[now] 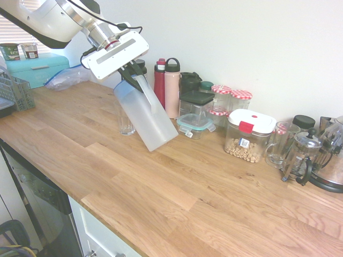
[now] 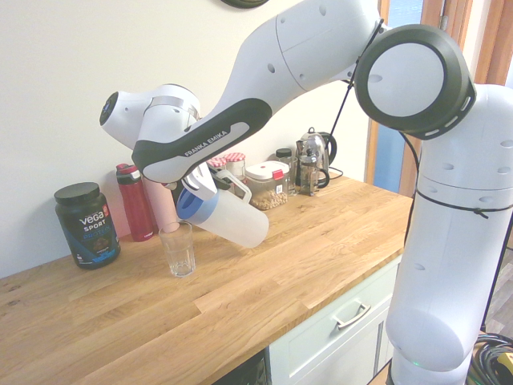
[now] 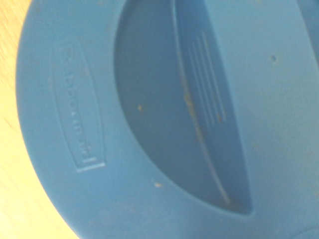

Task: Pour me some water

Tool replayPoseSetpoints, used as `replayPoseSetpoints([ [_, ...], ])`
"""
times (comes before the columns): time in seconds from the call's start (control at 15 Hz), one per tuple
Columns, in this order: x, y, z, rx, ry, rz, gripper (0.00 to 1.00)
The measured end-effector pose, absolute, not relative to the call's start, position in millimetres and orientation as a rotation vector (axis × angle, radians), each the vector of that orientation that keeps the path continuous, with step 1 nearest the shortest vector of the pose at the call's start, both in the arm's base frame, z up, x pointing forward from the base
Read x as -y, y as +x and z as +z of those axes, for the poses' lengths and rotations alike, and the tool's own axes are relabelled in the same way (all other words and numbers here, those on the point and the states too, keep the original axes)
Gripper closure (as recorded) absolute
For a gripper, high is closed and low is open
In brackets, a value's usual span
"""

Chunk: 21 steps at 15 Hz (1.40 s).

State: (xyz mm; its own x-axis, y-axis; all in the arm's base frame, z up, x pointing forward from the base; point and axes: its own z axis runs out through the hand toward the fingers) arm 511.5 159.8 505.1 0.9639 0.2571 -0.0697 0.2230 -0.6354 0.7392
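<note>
My arm angles downward, jaws clamped on one tilted frosted white plastic pitcher [image 1: 147, 118], blue-lidded, above one clear drinking glass [image 2: 178, 249].

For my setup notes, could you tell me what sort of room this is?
Most likely a kitchen: a wooden counter over cabinets, with a kettle, a coffee press and food jars along the wall.

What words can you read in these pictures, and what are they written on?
"FRANKA EMIKA": on the dark stripe of the robot arm.
"Vega SPORT": on the black tub; its smaller print is too small to read.
"Rubbermaid": raised on the blue lid of the pitcher.
Labels on the cans atop the teal box: too small to read.
</note>
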Motion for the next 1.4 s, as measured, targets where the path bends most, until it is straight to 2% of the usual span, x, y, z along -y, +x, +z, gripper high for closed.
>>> replayPoseSetpoints([
  [0.27,-150,517,515,-0.252,2.387,0.108,1.00],
  [0.73,-40,502,586,0.184,2.667,0.214,1.00],
  [1.4,97,470,562,0.961,2.769,0.317,1.00],
])
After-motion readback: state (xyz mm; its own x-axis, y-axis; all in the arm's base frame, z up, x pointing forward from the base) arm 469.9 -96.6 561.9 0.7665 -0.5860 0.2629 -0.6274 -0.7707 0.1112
